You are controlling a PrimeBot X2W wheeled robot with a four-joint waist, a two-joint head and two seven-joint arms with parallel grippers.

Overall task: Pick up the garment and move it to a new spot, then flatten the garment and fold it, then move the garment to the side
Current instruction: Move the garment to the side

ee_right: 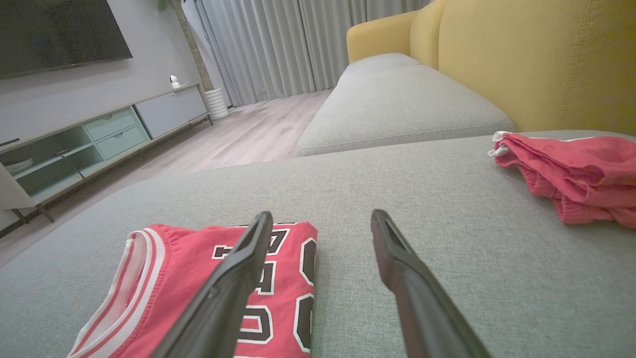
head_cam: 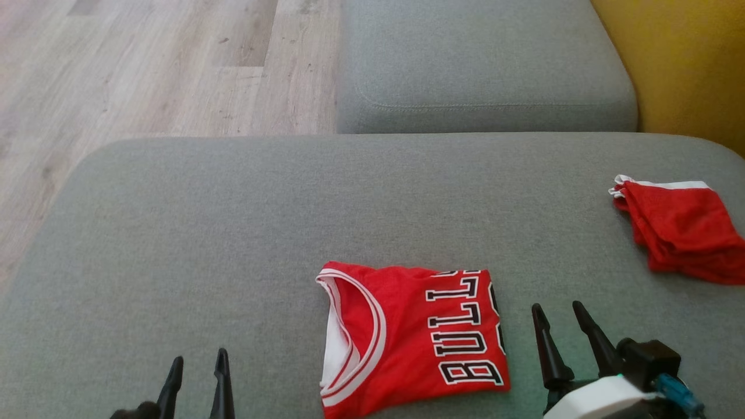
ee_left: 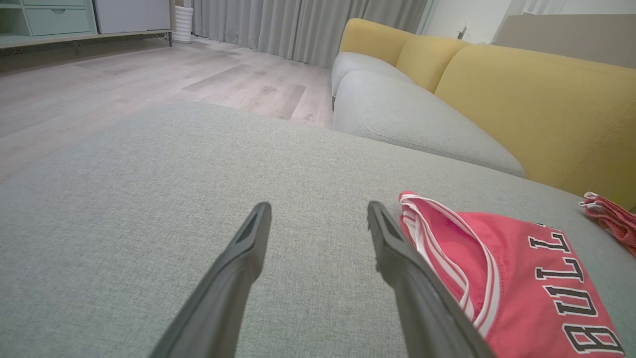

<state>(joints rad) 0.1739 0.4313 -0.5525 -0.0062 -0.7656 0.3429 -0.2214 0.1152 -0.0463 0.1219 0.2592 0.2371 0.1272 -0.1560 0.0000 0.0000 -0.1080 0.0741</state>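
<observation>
Upholstery of grey fabric covers the broad sofa seat (head_cam: pixel 233 233) that carries the work. A second grey cushion (head_cam: pixel 477 58) lies at the far side, with a yellow backrest (head_cam: pixel 675 58) to the right and pale wood-look floor (head_cam: pixel 145 64) to the far left. Grey curtains (ee_left: pixel 298 25), a low cabinet (ee_right: pixel 99 134) and a wall television (ee_right: pixel 54 35) stand further off. The garment (head_cam: pixel 407 337), a folded red jersey with black lettering, lies flat at the near edge, centre. A second red cloth (head_cam: pixel 681 233) lies folded at the right, well apart. The left claw (head_cam: pixel 199 356) is low over the seat left of the garment, fingers spread and empty. The right claw (head_cam: pixel 556 306) sits just right of it, also spread, holding nothing.
</observation>
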